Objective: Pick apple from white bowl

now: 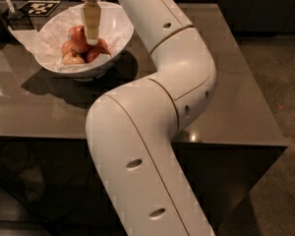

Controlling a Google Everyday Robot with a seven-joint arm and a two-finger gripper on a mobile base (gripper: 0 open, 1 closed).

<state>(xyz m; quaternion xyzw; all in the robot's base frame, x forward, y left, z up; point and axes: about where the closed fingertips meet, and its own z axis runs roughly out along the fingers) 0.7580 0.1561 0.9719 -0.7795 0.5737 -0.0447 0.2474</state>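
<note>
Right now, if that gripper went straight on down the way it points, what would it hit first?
Probably the apple, the largest in the white bowl. The gripper points down at the fruit pile, though depth is hard to judge.

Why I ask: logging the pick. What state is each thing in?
bowl: upright on table, lined with paper.
apple: lying atop smaller apples in it.
claw: down in the bowl, close by the apple.
</note>
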